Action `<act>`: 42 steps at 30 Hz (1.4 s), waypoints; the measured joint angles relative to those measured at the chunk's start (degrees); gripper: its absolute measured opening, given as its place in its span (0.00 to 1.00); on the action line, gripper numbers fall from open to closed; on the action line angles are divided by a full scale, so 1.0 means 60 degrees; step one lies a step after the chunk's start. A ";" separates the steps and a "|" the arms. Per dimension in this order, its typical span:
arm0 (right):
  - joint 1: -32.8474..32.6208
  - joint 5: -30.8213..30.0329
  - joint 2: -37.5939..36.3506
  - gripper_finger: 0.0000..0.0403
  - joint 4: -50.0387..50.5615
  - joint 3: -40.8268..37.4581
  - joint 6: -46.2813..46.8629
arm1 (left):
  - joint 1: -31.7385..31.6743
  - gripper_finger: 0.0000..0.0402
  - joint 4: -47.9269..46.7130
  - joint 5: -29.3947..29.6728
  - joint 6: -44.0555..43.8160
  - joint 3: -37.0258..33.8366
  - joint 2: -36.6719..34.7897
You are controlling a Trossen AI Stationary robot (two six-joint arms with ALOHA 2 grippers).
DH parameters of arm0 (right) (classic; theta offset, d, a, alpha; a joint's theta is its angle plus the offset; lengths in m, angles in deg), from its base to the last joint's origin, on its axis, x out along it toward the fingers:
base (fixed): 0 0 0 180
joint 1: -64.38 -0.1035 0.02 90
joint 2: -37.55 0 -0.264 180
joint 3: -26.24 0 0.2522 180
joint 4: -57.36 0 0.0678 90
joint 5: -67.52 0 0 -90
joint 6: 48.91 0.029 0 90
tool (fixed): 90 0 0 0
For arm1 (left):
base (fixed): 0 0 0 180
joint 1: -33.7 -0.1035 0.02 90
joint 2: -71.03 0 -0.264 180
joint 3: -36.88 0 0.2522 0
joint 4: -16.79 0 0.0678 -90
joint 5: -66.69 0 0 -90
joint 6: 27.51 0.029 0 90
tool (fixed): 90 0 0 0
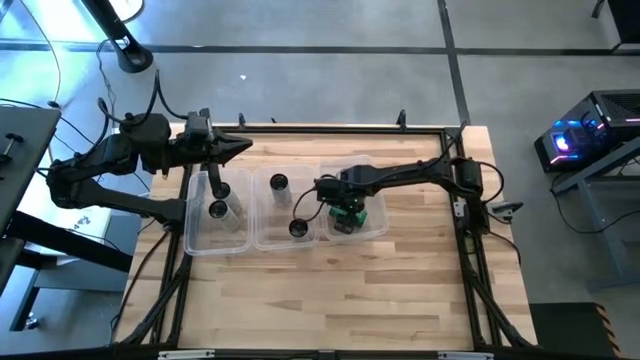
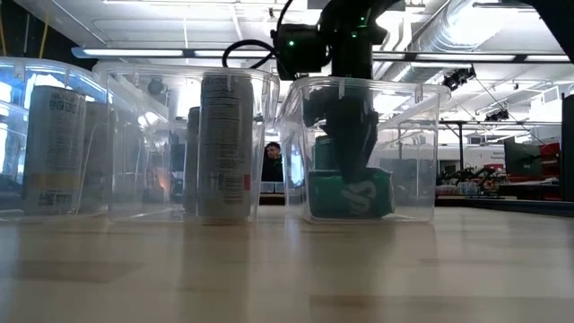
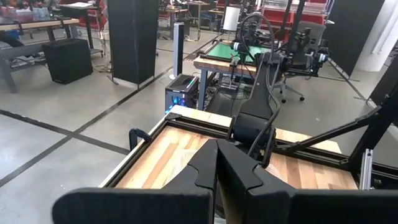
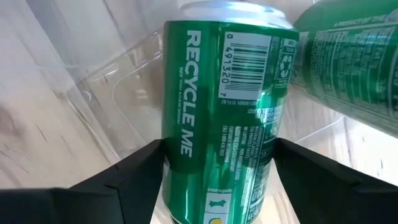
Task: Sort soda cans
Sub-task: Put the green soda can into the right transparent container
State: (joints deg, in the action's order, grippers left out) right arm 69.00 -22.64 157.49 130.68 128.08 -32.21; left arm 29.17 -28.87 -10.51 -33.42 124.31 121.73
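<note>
Green can [image 4: 221, 118] sits clamped between the two fingers of the right gripper [image 1: 346, 215], which reaches down into the right-hand clear tub [image 2: 421, 152]. A second green can [image 4: 348, 68] lies just beside it in the same tub. Two pale cans [image 1: 218, 200] stand in the left tub [image 1: 200, 245] and two more cans [image 1: 287, 205] in the middle tub [image 1: 262, 238]. The left gripper [image 1: 240, 148] hovers beyond the left tub, fingers pressed together, holding nothing.
</note>
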 joint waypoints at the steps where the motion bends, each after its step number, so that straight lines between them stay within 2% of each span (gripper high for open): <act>1: -0.0030 -0.0005 0.0000 0.71 -0.0029 -0.0005 0.0002 | 0.0000 0.00 0.0000 0.0002 -0.0002 0.0000 0.0000; 15: -0.0199 0.0193 0.0000 0.71 -0.0328 -0.0029 0.0005 | 0.0000 0.00 0.0004 -0.0053 -0.0255 0.0000 0.0000; 23: -0.0269 -0.0094 0.0222 0.71 0.0036 0.0268 -0.0037 | 0.0000 0.00 0.0011 -0.0069 -0.0324 0.0000 0.0000; 34: 0.0191 0.0023 -0.3006 0.70 0.0977 0.0151 0.0681 | 0.0000 0.00 0.0013 -0.0020 -0.0319 0.0000 0.0000; 39: 0.0463 -0.0666 -0.3484 0.70 -0.0159 0.0162 0.1143 | 0.0000 0.00 0.0016 0.0062 -0.0324 0.0000 0.0004; 42: 0.0703 -0.1019 -0.3139 0.70 -0.0829 0.0163 0.1175 | 0.0000 0.00 0.0018 0.0088 -0.0406 0.0000 0.0004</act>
State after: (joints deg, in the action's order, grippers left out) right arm 73.21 -28.76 138.65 125.70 129.05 -25.16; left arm 29.17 -28.76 -9.98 -35.86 124.31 121.75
